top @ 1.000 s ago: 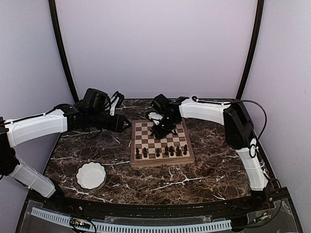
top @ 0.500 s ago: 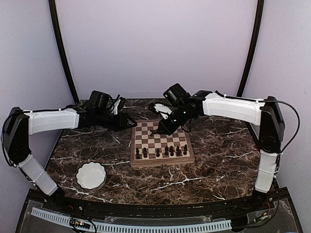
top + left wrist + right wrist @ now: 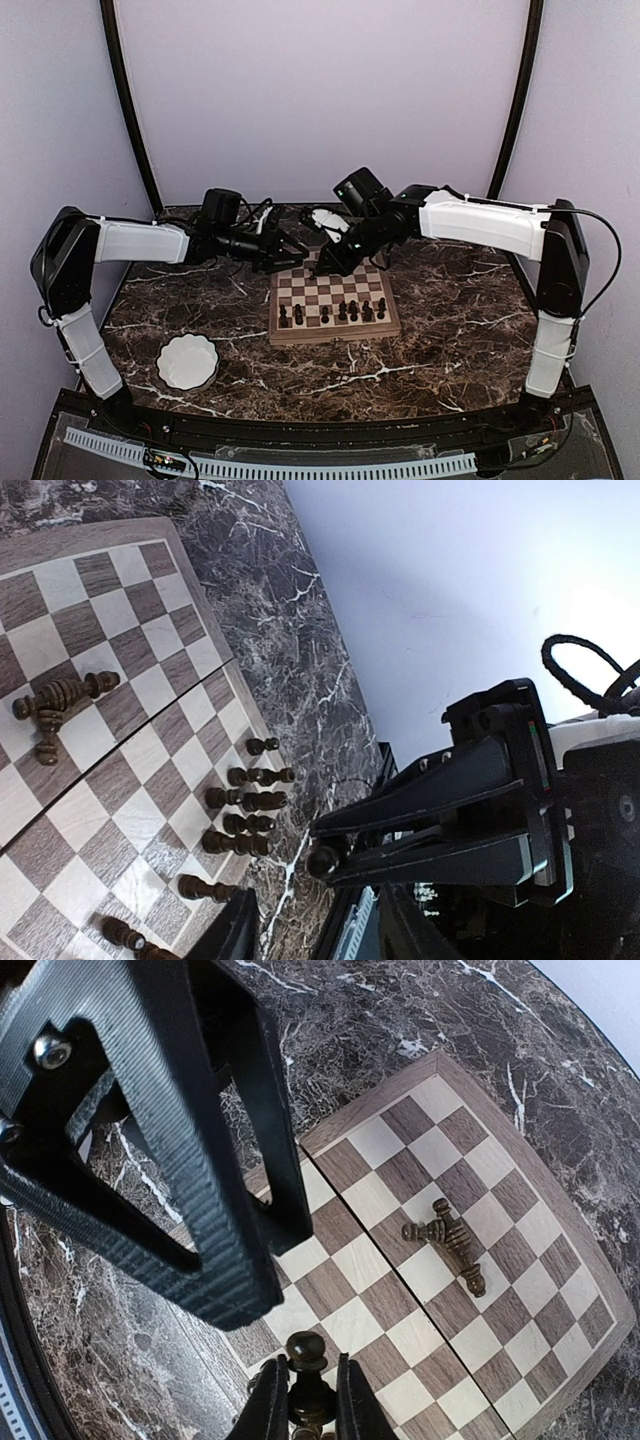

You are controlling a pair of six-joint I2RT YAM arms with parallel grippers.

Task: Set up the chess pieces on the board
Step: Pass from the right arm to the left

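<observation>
— Marble table, dark with white veins, and the board on it. How much of the setup is done?
— About seven chess pieces stand in one row along the near edge. Two fallen pieces lie crossed on the middle squares. I judge it well advanced, not finished.
— And the grippers?
— The right gripper is closed on one pawn-like piece; its head comes out above the fingertips, over the far left squares. The left gripper is parted and empty, just beside.
</observation>
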